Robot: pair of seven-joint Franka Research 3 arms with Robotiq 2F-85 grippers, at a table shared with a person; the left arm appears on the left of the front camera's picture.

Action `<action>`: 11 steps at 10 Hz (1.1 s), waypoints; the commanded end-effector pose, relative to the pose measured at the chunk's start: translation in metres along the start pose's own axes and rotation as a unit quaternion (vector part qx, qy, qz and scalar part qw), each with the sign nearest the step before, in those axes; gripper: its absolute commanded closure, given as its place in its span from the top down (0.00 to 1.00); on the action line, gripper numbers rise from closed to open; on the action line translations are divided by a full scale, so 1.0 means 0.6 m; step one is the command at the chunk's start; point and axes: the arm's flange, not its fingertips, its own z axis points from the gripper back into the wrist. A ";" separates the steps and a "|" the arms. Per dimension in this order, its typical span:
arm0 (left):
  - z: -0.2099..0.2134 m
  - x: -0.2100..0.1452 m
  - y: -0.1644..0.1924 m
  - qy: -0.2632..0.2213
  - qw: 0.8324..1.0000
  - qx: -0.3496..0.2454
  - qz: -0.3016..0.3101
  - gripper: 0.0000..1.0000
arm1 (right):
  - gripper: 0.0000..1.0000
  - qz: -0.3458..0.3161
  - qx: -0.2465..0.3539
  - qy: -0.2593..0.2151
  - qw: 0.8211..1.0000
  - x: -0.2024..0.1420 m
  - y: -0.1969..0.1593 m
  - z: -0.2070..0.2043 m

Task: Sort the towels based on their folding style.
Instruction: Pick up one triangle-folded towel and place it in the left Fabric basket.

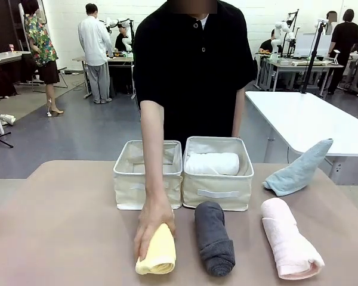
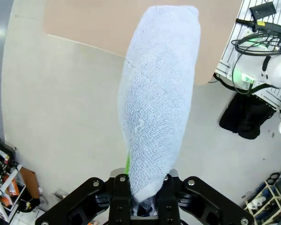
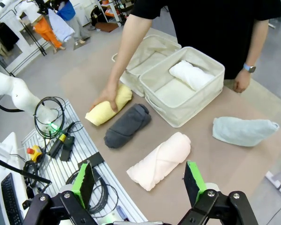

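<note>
My left gripper (image 2: 145,190) is shut on the narrow end of a periwinkle-blue folded towel (image 2: 159,93), which hangs over the floor by the table's edge. My right gripper (image 3: 138,183) is open, high above the near side of the table. A person's hand (image 1: 150,223) rests on the pale yellow roll (image 1: 159,253). Beside it lie the dark grey roll (image 1: 215,238) and the pale pink roll (image 1: 289,241). The light teal pointed towel (image 1: 298,170) lies at the right. A white roll (image 1: 212,162) lies in the right bin (image 1: 218,193).
The left cream bin (image 1: 146,182) stands against the right one, and nothing shows inside it. In the right wrist view, cables and an emergency-stop box (image 3: 33,152) lie on a grating beside the table. A white table (image 1: 310,119) stands behind at the right.
</note>
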 end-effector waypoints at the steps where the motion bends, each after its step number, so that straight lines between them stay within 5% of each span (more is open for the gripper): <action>1: -0.011 0.027 0.001 -0.002 1.000 0.013 0.012 0.02 | 1.00 0.008 0.009 -0.012 1.000 0.002 0.001 -0.001; 7: -0.011 0.059 0.005 -0.038 0.999 0.015 -0.012 0.02 | 1.00 0.008 0.009 -0.012 1.000 0.002 0.001 -0.001; 11: 0.047 0.303 0.029 -0.053 0.992 0.038 -0.107 0.02 | 1.00 0.008 0.009 -0.012 1.000 0.002 0.001 -0.001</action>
